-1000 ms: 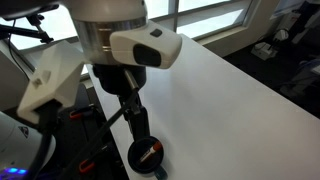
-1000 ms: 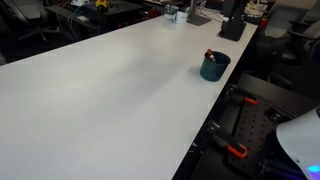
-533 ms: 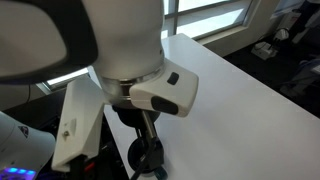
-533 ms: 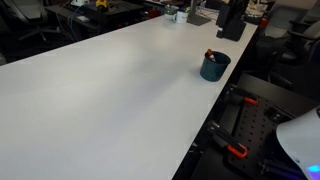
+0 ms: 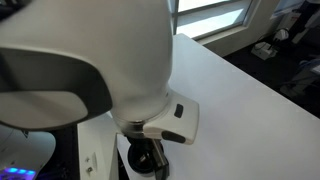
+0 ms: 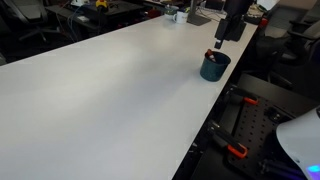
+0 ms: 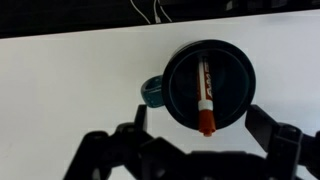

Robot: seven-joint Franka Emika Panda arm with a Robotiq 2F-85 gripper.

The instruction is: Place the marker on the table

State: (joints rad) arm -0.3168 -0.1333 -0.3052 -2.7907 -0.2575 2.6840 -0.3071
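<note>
Marker (image 7: 204, 88) in dark teal cup (image 7: 236, 84) on table (image 7: 70, 90), tool (image 7: 197, 128) jaws apart.

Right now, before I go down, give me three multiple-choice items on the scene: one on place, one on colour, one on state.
1. Where is the marker relative to the cup?
A beside it
B inside it
C under it

2. What colour is the marker's end nearest the bottom of the wrist view?
A green
B red-orange
C blue

3. How is the gripper?
A shut on the marker
B shut on the cup's rim
C open, holding nothing

Answers:
1 B: the wrist view looks straight down into the cup and the marker lies within its ring.
2 B: that end shows bright red-orange against the dark cup.
3 C: the fingers stand wide apart on either side of the cup.
</note>
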